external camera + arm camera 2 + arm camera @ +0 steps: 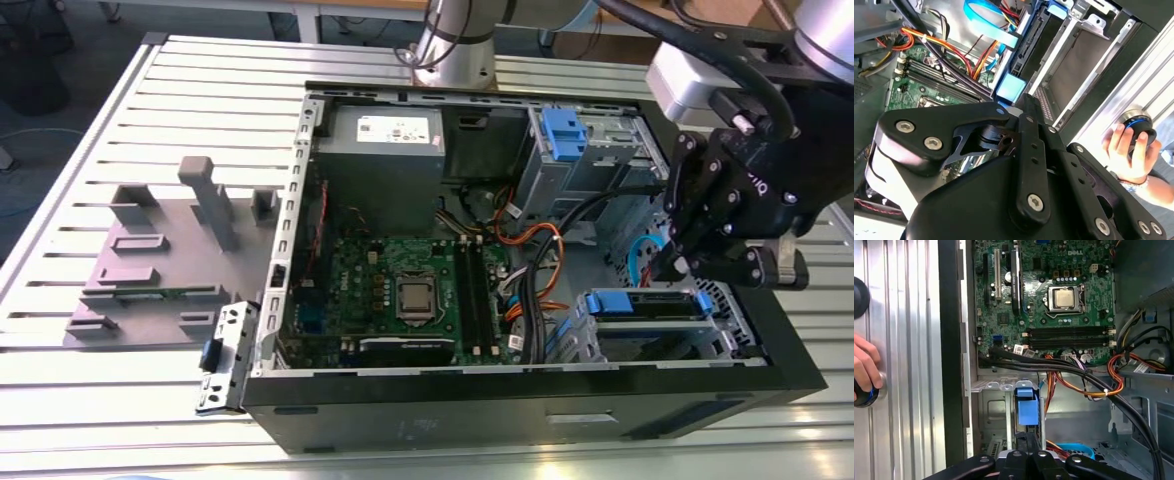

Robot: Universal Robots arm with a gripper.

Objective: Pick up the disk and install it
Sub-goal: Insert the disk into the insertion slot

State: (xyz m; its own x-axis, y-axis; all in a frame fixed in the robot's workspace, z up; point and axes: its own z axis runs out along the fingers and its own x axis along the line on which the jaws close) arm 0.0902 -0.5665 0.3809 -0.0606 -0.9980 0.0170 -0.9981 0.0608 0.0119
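Note:
The disk [647, 303] sits in the lower drive bay of the open computer case [534, 385], toward the exterior view's right, with its blue frame showing. In the first wrist view the blue frame [1025, 407] stands between the bay's metal rails. It also appears in the second wrist view as the disk's blue tab [1010, 87], just past the finger links. My black gripper [687, 275] hangs directly over that bay. Its links [1027, 457] are drawn close together just above the bay, and the fingertips themselves are shut.
Orange and black cables [1079, 380] cross beside the bay, above the motherboard [400, 290]. A second drive cage with a blue latch [561, 135] stands further back. A grey fixture [160, 260] with a green memory stick in it lies at the exterior view's left. A person's hand [1126, 145] holds a knob outside the case.

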